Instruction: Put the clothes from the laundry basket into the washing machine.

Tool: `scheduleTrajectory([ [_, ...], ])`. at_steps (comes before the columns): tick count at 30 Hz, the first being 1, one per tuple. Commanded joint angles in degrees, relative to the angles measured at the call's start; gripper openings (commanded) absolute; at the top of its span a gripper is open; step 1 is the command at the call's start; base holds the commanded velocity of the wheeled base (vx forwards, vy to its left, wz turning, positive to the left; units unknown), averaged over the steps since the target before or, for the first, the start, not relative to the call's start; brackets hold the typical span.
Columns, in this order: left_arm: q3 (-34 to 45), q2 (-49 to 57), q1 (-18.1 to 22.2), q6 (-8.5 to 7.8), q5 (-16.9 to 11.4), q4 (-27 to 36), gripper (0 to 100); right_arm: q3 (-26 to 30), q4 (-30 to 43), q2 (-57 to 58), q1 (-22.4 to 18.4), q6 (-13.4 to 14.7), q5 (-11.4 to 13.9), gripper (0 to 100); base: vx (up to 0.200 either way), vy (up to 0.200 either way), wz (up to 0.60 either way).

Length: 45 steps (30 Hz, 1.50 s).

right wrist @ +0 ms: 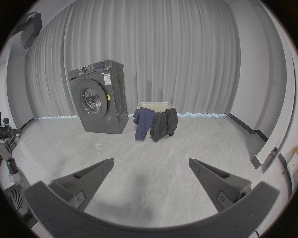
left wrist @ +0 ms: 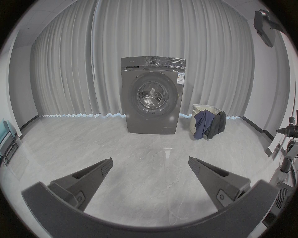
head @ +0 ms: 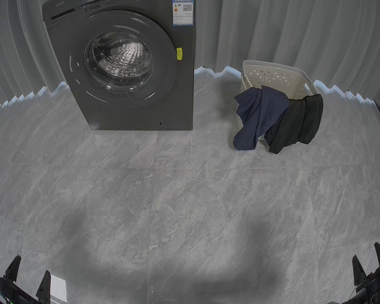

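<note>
While labels (head: 183, 12) dot the washing machine (head: 118, 101), clothes (head: 259, 113) hang.

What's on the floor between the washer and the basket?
Only bare floor lies between the washer and the basket; the head view shows that gap.

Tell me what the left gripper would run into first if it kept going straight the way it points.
Probably the washing machine, far ahead of the open left gripper across bare floor; the laundry basket sits off to the side. Depth is uncertain.
</note>
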<state>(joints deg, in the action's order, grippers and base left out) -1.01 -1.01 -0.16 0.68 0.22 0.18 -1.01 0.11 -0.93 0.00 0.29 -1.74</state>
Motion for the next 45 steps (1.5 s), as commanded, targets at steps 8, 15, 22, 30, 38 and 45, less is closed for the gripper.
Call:
scheduleTrajectory([
  [8, 1.01, 0.92, -0.02, 0.11, 0.04, 0.08, 100, 0.92, -0.02, 0.93, 0.0, -0.38, 0.07, 100, 0.2, 0.0, 0.0],
  [15, 1.01, 0.92, -0.02, 0.02, 0.04, 0.08, 100, 0.92, -0.02, 0.93, 0.09, -0.29, 0.07, 100, 0.2, 0.0, 0.0],
  [22, 1.01, 0.92, -0.02, 0.2, 0.04, 0.08, 100, 0.92, -0.02, 0.93, 0.18, -0.29, 0.07, 100, 0.114, 0.0, 0.0],
  [30, 1.01, 0.92, 0.07, -0.07, 0.04, -0.01, 100, 0.92, -0.02, 0.93, 0.09, -0.29, 0.07, 100, 0.0, -0.125, 0.0],
  [38, 1.01, 0.92, -0.02, -0.16, 0.13, -0.01, 100, 0.92, -0.02, 0.93, 0.09, -0.29, -0.01, 100, 0.0, -0.2, 0.0],
  [45, 1.01, 0.92, 0.07, -0.16, 0.22, -0.01, 100, 0.92, -0.02, 0.93, 0.09, -0.2, -0.01, 100, 0.0, -0.2, 0.0],
])
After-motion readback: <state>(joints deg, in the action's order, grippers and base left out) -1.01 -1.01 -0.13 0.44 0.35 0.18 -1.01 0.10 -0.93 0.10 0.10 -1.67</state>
